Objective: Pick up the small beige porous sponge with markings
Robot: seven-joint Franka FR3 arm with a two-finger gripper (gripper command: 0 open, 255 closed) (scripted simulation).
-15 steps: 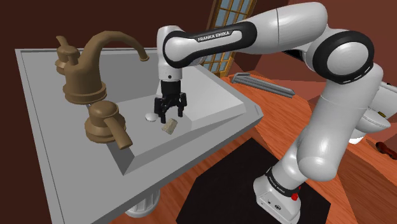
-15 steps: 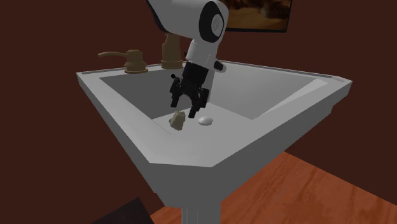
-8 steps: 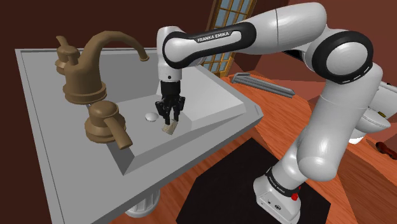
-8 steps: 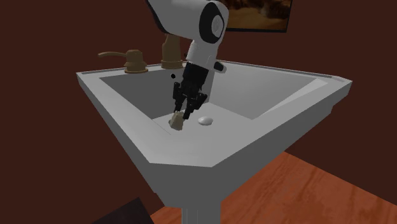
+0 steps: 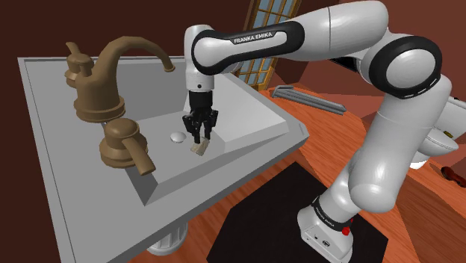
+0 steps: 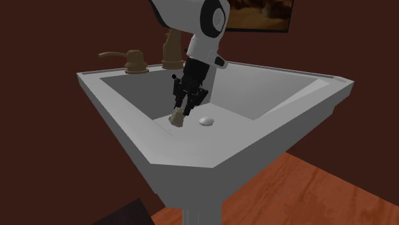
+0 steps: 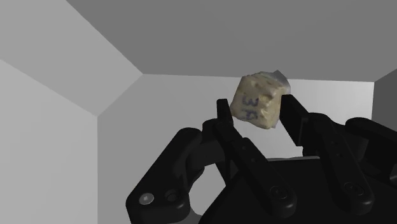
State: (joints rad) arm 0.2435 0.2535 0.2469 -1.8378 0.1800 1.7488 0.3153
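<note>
In the shoulder view the white arm (image 5: 299, 37) reaches over from that view's right and points its black gripper (image 5: 199, 140) straight down into the grey sink (image 5: 254, 112). The little beige sponge (image 5: 198, 149) sits right at the tips of the gripper. It is low in the bowl of the sink, just beside the small round drain (image 5: 178, 137). A big brown tap (image 5: 112, 75) stands on the sink's edge at that view's left. In the second exterior view the gripper comes down at a slant. The sponge is at its tips, squeezed between them, to that view's left of the drain and near the sloping sink wall. I cannot tell if the sponge touches the bottom of the sink or hangs just above it. In the wrist view the two black fingers (image 7: 224, 118) press on the sponge from both sides, so the hand is clamped on it. The sponge sticks out past the fingertips, and dark marks like numbers show on its face. Behind it are the plain grey walls of the sink.
</note>
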